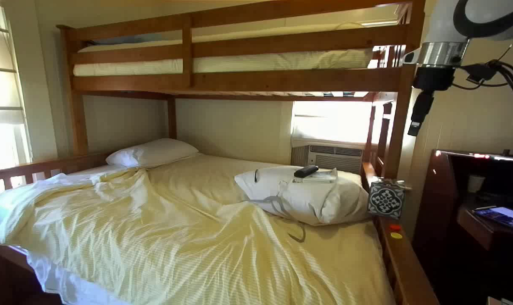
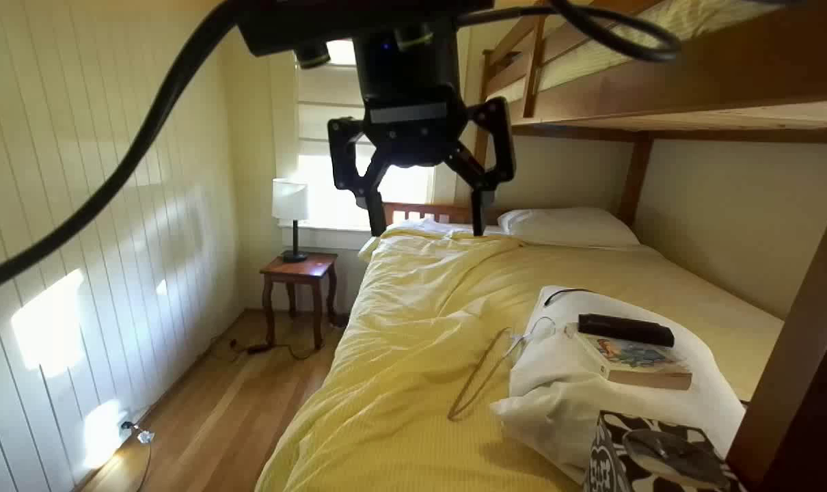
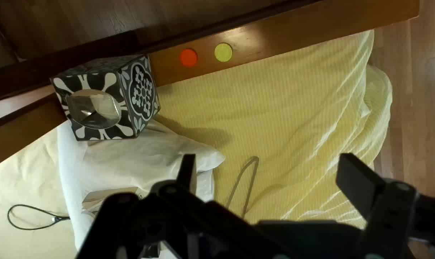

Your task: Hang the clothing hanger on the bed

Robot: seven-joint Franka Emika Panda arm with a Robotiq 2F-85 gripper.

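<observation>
The clothing hanger (image 2: pixel 465 388) is a thin pale loop lying on the yellow sheet, with its hook end up on a white pillow (image 2: pixel 557 389). It also shows in an exterior view (image 1: pixel 282 206). In the wrist view only one narrow end of the hanger (image 3: pixel 250 188) shows; the gripper's body hides the rest. The bed (image 1: pixel 294 80) is a brown wooden bunk with a railed top; its lower rail shows in the wrist view (image 3: pixel 293 30). My gripper (image 2: pixel 428 232) is open and empty, high above the bed's end, also in view here (image 1: pixel 414 129) and in the wrist view (image 3: pixel 267 165).
A patterned tissue box (image 3: pixel 102 108) stands on the bed's end rail near the post, beside a red disc (image 3: pixel 188 57) and a yellow disc (image 3: pixel 223 52). A dark case (image 2: pixel 625 330) and book (image 2: pixel 649 376) lie on the pillow. A dark cabinet (image 1: pixel 443 199) stands beside the bed.
</observation>
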